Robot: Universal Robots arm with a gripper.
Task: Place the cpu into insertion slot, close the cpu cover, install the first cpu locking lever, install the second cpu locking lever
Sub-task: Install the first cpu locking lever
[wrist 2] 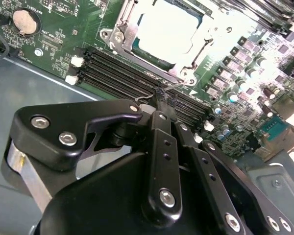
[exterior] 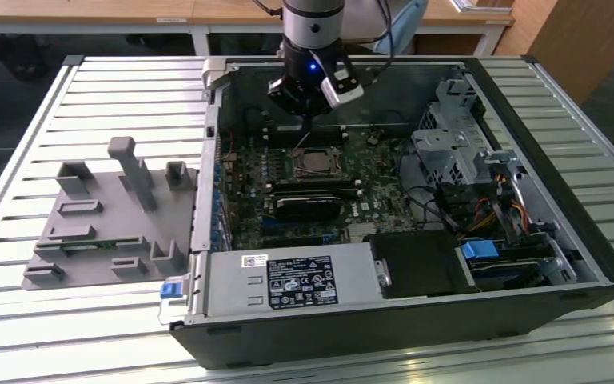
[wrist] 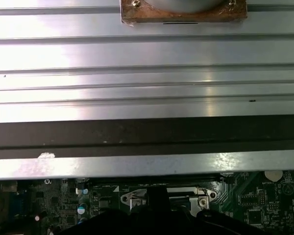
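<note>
Bench [exterior: 61, 336]: slatted metal, carrying everything.
Grey holder [exterior: 105, 216]: on the exterior view's left of the bench, with upright posts and shallow pockets, just beside the case.
Computer case [exterior: 563, 200]: lies open to the right of the holder, with the green board [exterior: 249, 208] on its floor.
Power unit [exterior: 285, 282]: silver box along the case's near wall.
Insertion slot [exterior: 313, 165]: on the board in the far middle of the case, with the black memory slots [wrist 2: 122, 68] just beside it.
Cpu [wrist 2: 169, 29]: seated in the insertion slot, pale metal face up.
Cpu cover [wrist 2: 123, 30]: silvery frame lying flat around the cpu's face, over the slot.
Locking lever [wrist 2: 176, 86]: thin wire at the slot's far edge, crossing above the memory slots and meeting the pincer's tips.
Pincer [exterior: 305, 126] [wrist 2: 159, 98]: hangs from the arm [exterior: 312, 32] just far of the slot, low inside the case, its fingers drawn together at the locking lever.
Drive cage [exterior: 451, 152]: bare metal, at the exterior view's right inside the case, well apart from the pincer.
</note>
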